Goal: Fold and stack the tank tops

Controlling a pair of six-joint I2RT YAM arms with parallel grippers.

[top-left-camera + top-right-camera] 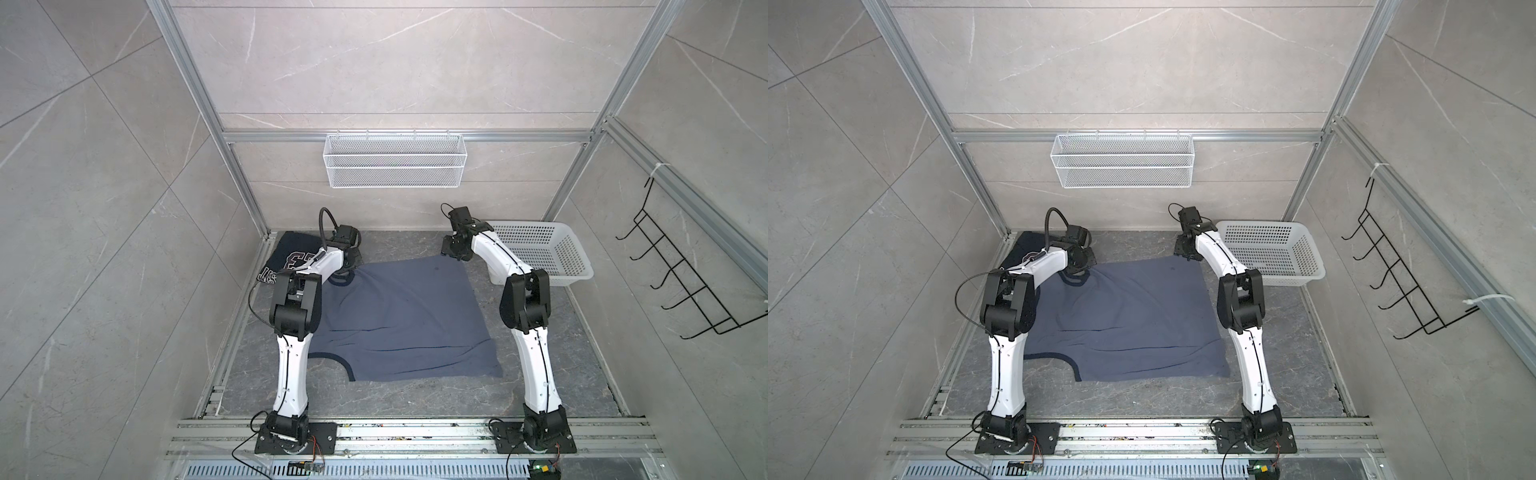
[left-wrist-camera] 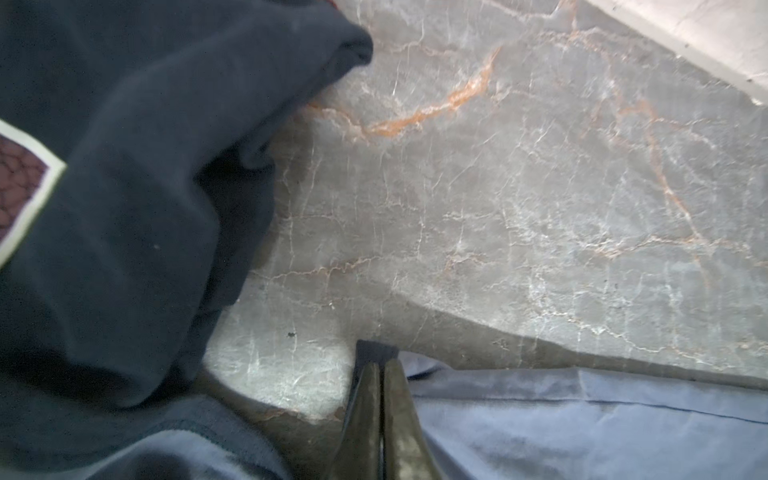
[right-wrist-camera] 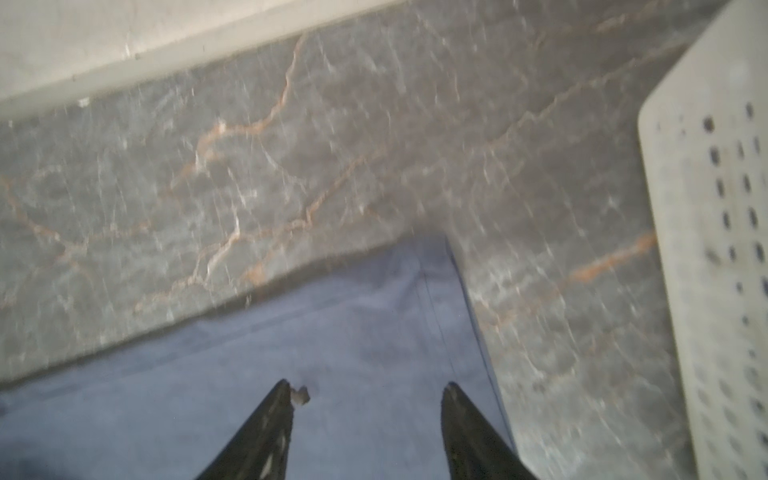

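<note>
Navy tank top (image 1: 291, 253) folded upper left, slate-blue tank top (image 1: 399, 316) spread flat mid-frame

Clenched on the slate-blue top's dark-trimmed edge: left gripper (image 2: 379, 368) (navy packet just beside). Parted wide over the same top's upper right corner, contact unclear: right gripper (image 3: 368, 388). Further right, white basket (image 1: 540, 253).

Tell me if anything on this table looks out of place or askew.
The navy tank top sits as a folded, slightly tilted packet in the far left corner. The slate-blue tank top is spread out but skewed and creased, with a small dark spot near its far edge; what the spot is cannot be told.
</note>
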